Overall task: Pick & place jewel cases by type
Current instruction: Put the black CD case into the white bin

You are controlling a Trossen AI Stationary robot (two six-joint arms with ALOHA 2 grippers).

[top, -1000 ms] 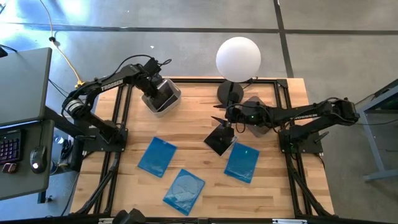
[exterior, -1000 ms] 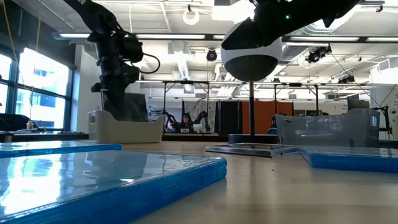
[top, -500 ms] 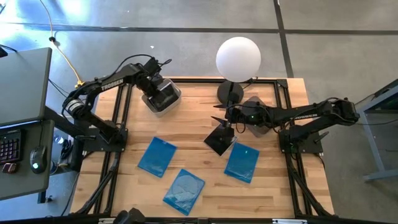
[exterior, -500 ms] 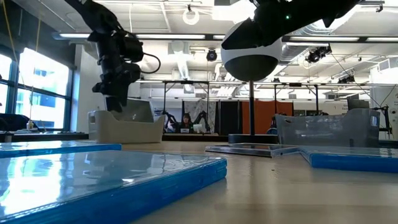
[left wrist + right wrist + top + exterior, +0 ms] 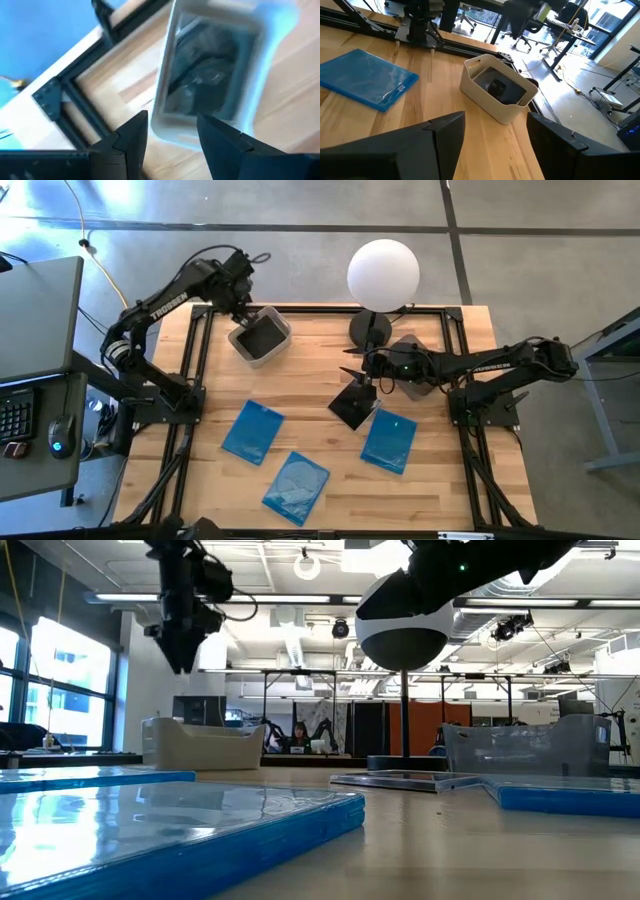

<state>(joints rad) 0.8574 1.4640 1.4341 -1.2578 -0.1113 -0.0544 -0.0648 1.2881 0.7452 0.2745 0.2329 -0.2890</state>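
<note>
A: Left gripper (image 5: 183, 665) has gone up since a sec ago. It was low at the pale bin (image 5: 259, 335); now it hangs clear above it. Fingers (image 5: 131, 131) spread apart w/ nothing between them.

B: Bin contents?

A: Left wrist view looks down into it: dark case(s) (image 5: 202, 75) lying inside. Can't count them. Looks like a drop-off just done, so the lift is prob. to clear the rim.

B: Right arm?

A: No change. Right gripper (image 5: 362, 378) sits mid-worktop, near the lamp base (image 5: 369, 330), high up, well clear of the black case (image 5: 353, 405). Fingers (image 5: 445, 131) apart, empty. They don't touch the case. The case seems tilted or propped in the high view, but lies flat in the low view, so unsure.

B: Why is it parked there?

A: My guess: lined up to take the black case next. It's the only dark one left out on the worktop (image 5: 320, 350).

B: Blues?

A: Three blue cases, all on the worktop toward the near edge: one left (image 5: 251, 431), one centre-front (image 5: 296, 486), one right (image 5: 389, 441) just beside the black case. All well apart from the left fingers. Grey bin (image 5: 412, 360) is under the right arm, mostly hidden.
</note>
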